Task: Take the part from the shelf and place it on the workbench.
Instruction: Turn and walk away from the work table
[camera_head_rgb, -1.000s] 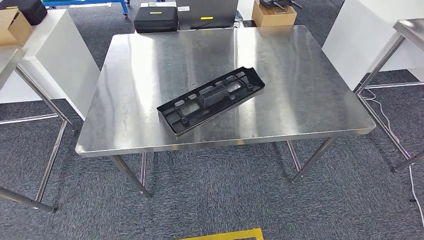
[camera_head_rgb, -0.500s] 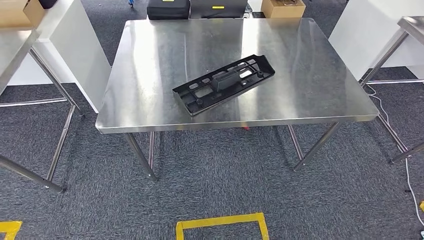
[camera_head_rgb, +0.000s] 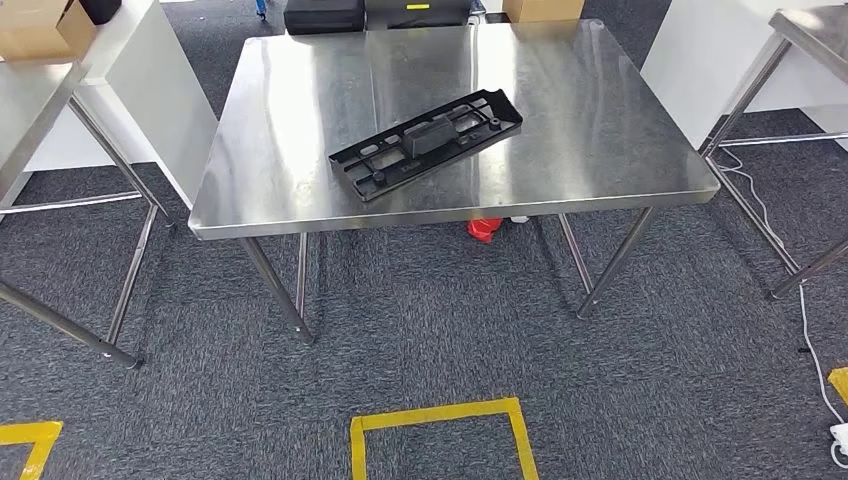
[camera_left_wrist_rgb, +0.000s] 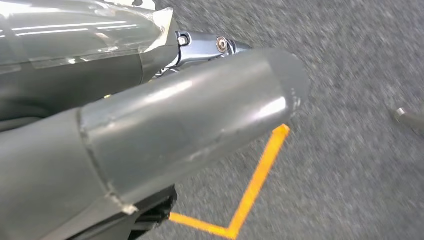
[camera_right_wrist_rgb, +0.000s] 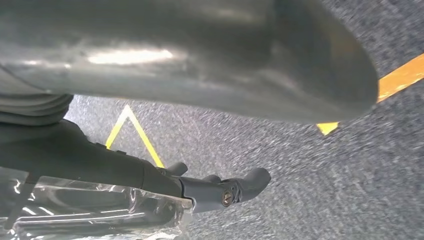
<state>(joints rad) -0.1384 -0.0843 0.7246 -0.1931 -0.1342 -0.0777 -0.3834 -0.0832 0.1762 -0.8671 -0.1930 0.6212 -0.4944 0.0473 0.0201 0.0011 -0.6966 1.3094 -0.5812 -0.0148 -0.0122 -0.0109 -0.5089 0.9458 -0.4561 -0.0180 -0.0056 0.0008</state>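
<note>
Nearest the robot, yellow tape (camera_head_rgb: 437, 425) is marking an open square on the grey carpet (camera_head_rgb: 420, 340); more yellow tape is showing at the lower left corner of the head view; the left robot hand (camera_left_wrist_rgb: 150, 125) is hanging over this carpet in its wrist view, a thick grey thumb and a bit of darker finger showing, with nothing in it, though whether the fingers are lying apart or curled I cannot tell; the right robot hand (camera_right_wrist_rgb: 200, 100) is likewise hanging above the carpet and tape, dark fingers (camera_right_wrist_rgb: 235, 187) sticking out with nothing held, and its state I cannot tell either; farther on, a steel tabletop (camera_head_rgb: 600, 150) is standing on thin metal legs; a small red thing (camera_head_rgb: 484, 229) is lying on the carpet beneath its near edge; the black plastic part (camera_head_rgb: 427, 143) is lying flat on the tabletop, near the middle and slightly toward the near edge, set on a slant with its right end farther away; a white cable (camera_head_rgb: 770, 215) is trailing over the carpet to the right; beyond the tabletop, a black case (camera_head_rgb: 323, 14) is sitting on the floor; a cardboard box (camera_head_rgb: 40, 28) is resting at the far left.
</note>
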